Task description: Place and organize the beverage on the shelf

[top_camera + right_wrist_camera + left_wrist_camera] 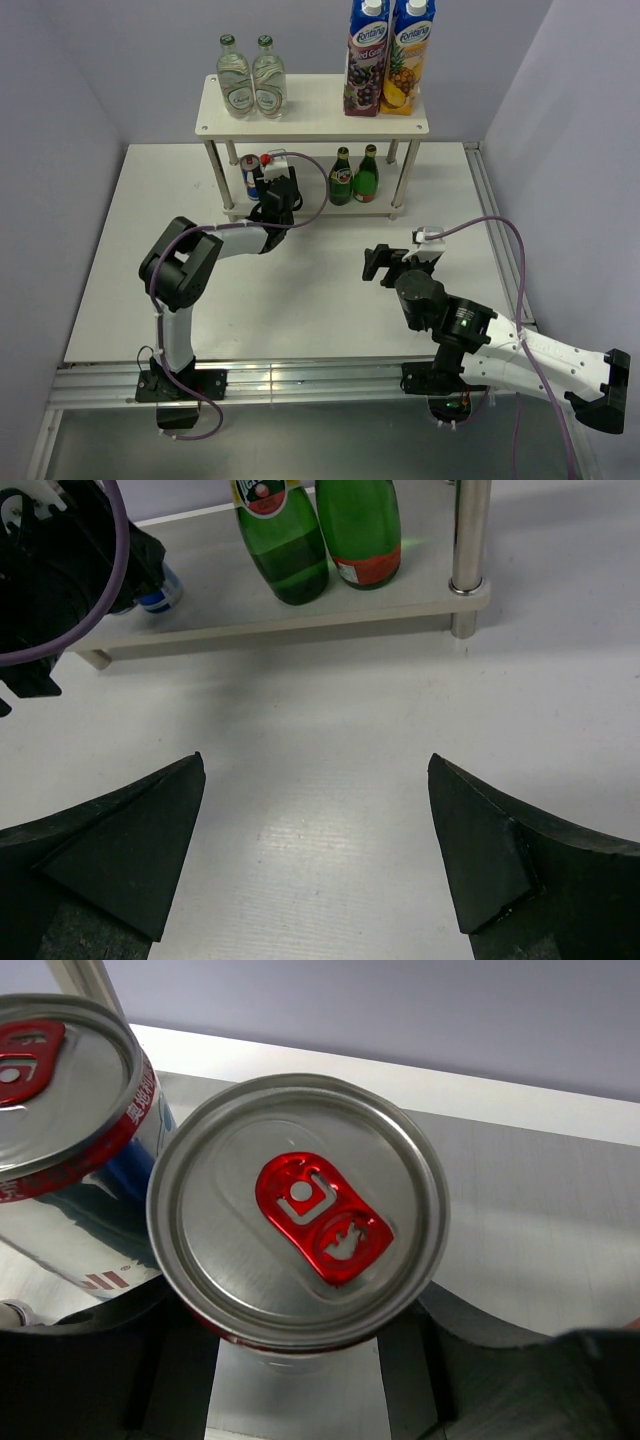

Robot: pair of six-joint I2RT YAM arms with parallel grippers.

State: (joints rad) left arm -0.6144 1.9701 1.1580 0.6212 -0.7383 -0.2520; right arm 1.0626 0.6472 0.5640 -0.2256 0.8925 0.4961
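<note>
Left arm's stretched forward, left end effector (pixel 272 188) clamped on a can (pixel 300 1210) that's upright, tab up, on the shelf (pixel 250 615) lower tier, just beside the other can (pixel 60 1070). Right end effector (pixel 315 780) hangs wide open over the bench (pixel 330 710).

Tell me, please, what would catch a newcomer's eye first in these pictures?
The silver can with its red tab fills the left wrist view, gripped by the left pincer on the shelf's lower board, close beside a second can. Two tall juice cartons stand out on the right of the top board. The right pincer hangs open above the table.
</note>
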